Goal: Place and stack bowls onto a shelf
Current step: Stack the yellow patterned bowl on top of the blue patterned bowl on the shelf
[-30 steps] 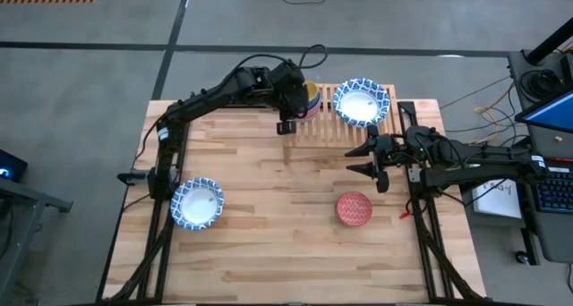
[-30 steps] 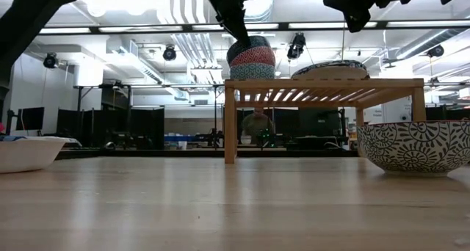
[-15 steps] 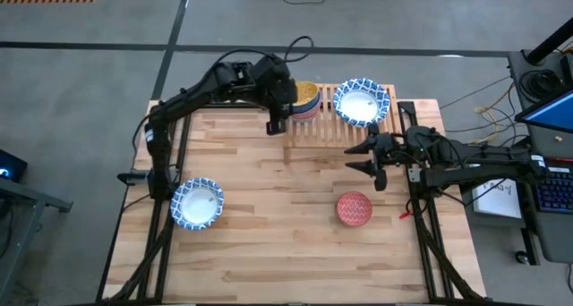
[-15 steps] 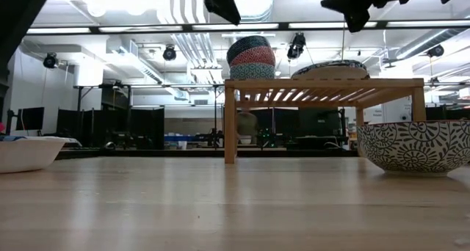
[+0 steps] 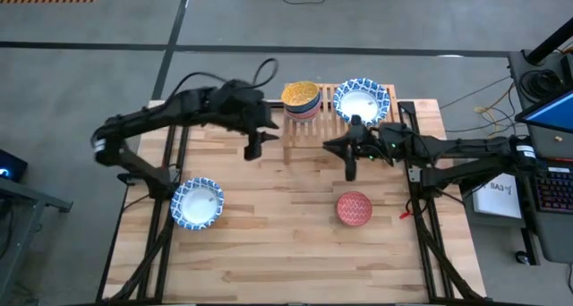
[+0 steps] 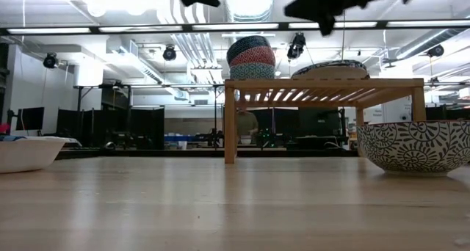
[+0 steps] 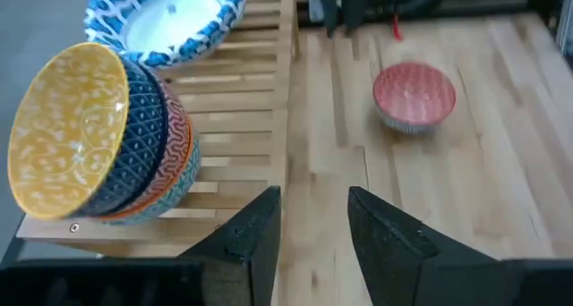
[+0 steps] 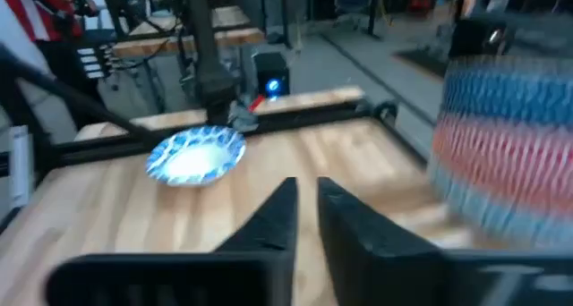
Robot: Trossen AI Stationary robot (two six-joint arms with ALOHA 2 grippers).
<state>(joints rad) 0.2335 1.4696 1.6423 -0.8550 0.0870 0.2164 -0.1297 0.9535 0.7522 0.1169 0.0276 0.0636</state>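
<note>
On the light wooden shelf (image 5: 333,118) at the table's far side stands a stack of small bowls (image 5: 301,98) with a yellow one on top, seen tilted in the left wrist view (image 7: 98,145). Beside it on the slats rests a large blue-and-white bowl (image 5: 362,101). Another large blue-and-white bowl (image 5: 197,203) and a small red bowl (image 5: 354,208) sit on the table. My left gripper (image 5: 252,150) hangs open left of the shelf, its fingers (image 7: 255,239) holding nothing. My right gripper (image 5: 347,167) is shut in the air just in front of the shelf, above the table.
The shelf's wooden legs (image 6: 230,126) raise its top above the table. Bare wooden tabletop (image 5: 277,225) lies between the two bowls on the table. The black arm frames stand along the table's left and right edges.
My left gripper has drawn away from the stack of small bowls, up and toward the table's left and near edges; the stack stays on the shelf. My right gripper has swung toward the table's left edge along the shelf's front and has shut.
</note>
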